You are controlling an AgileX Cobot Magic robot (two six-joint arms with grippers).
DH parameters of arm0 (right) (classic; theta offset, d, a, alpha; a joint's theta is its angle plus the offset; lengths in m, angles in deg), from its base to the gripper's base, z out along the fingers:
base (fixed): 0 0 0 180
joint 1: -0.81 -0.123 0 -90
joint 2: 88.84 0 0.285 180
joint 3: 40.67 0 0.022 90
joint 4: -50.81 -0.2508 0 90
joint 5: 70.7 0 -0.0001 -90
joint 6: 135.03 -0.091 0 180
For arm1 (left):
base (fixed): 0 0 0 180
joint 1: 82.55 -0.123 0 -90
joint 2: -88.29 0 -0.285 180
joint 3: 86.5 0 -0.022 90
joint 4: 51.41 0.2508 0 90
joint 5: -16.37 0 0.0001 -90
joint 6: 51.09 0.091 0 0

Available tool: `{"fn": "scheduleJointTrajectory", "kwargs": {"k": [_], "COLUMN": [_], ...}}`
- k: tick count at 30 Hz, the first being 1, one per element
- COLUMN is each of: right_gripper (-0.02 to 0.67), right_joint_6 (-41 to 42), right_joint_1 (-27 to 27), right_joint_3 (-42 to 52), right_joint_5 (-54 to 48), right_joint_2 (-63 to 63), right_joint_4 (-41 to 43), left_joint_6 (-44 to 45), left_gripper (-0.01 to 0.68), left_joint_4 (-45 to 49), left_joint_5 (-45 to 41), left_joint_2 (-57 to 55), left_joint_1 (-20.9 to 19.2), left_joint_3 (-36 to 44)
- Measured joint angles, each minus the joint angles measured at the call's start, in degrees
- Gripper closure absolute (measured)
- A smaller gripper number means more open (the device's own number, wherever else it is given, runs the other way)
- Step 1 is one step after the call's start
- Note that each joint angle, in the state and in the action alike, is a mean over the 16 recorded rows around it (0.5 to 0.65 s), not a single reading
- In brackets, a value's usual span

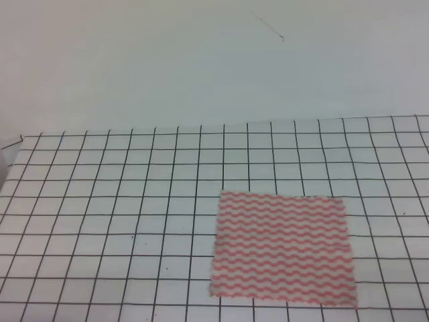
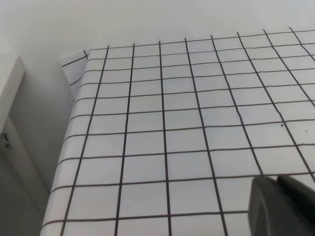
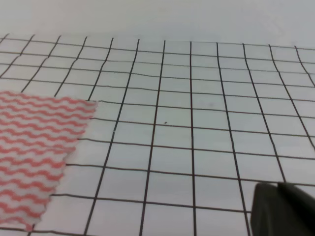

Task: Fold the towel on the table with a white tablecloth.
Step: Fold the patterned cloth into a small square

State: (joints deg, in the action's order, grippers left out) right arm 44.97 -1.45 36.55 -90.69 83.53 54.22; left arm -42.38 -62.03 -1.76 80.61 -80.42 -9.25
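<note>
The towel (image 1: 283, 249) is judged thin, light and limp; it is expected to sag and crease when lifted, so a hold at two neighbouring corners, pinched flat against the table with a white tablecloth (image 1: 107, 201), is advised. A rectangle of pink-red and white wavy stripes is shown, lying spread and flat, unfolded, with a slightly frayed edge. In the right wrist view the towel (image 3: 34, 152) is seen ahead and to the left of the right gripper (image 3: 283, 209), well apart from it. No towel is seen near the left gripper (image 2: 280, 204), ahead of which only gridded cloth lies. Of each gripper only a dark corner is shown; its opening cannot be told.
</note>
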Motion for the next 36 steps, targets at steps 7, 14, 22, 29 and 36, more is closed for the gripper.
{"fn": "scheduleJointTrajectory", "kwargs": {"k": [7, 14, 22, 29, 36], "right_gripper": [0.650, 0.650, 0.650, 0.650, 0.650], "right_joint_6": [0.00, 0.00, 0.00, 0.00, 0.00], "right_joint_1": [0.00, 0.00, 0.00, 0.00, 0.00], "right_joint_3": [0.00, 0.00, 0.00, 0.00, 0.00], "right_joint_5": [0.00, 0.00, 0.00, 0.00, 0.00], "right_joint_2": [0.00, 0.00, 0.00, 0.00, 0.00], "right_joint_4": [0.00, 0.00, 0.00, 0.00, 0.00], "left_joint_6": [-0.05, -0.10, -0.11, -0.11, -0.11], "left_gripper": [0.673, 0.673, 0.673, 0.673, 0.673], "left_joint_4": [0.00, 0.00, 0.00, 0.00, 0.00], "left_joint_5": [0.00, 0.00, 0.00, 0.00, 0.00], "left_joint_2": [0.00, 0.00, 0.00, 0.00, 0.00], "left_joint_1": [0.00, 0.00, 0.00, 0.00, 0.00], "left_joint_3": [0.00, 0.00, 0.00, 0.00, 0.00]}}
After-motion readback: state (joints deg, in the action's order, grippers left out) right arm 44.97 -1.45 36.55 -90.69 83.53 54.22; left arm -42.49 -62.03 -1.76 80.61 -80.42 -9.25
